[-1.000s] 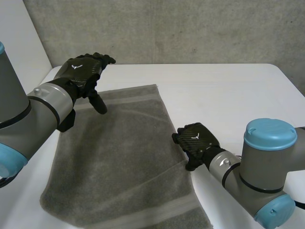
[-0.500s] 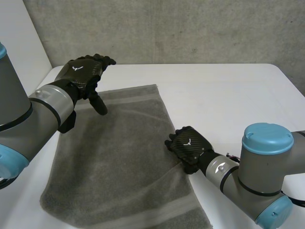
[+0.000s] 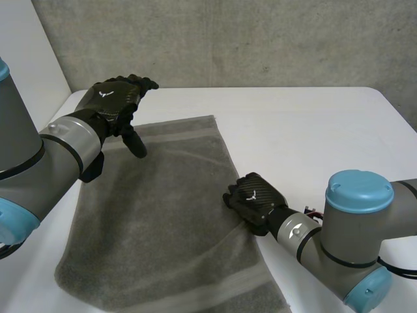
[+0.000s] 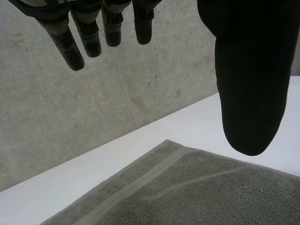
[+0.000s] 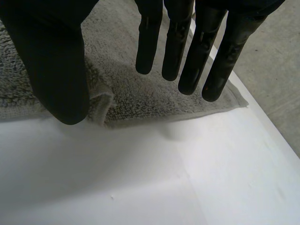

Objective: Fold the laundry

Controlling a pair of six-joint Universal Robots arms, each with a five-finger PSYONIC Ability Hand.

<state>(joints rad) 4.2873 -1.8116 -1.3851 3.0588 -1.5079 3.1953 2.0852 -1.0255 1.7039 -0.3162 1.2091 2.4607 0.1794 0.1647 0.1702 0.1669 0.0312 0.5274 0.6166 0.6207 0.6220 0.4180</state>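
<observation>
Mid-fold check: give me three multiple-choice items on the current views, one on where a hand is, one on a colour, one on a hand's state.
1. Where on the towel is the right hand?
A) at its right edge
B) at its far left corner
C) at its near left corner

2. What colour is the towel?
A) blue
B) grey
C) red

3. How are the left hand's fingers?
A) curled round the towel
B) pinching a corner
C) straight, holding nothing

Answers:
1 A: the head view has it at the towel's right edge, about halfway along.
2 B: it is grey against the white table.
3 C: its wrist view shows straight fingers above the towel, apart from it.
</observation>
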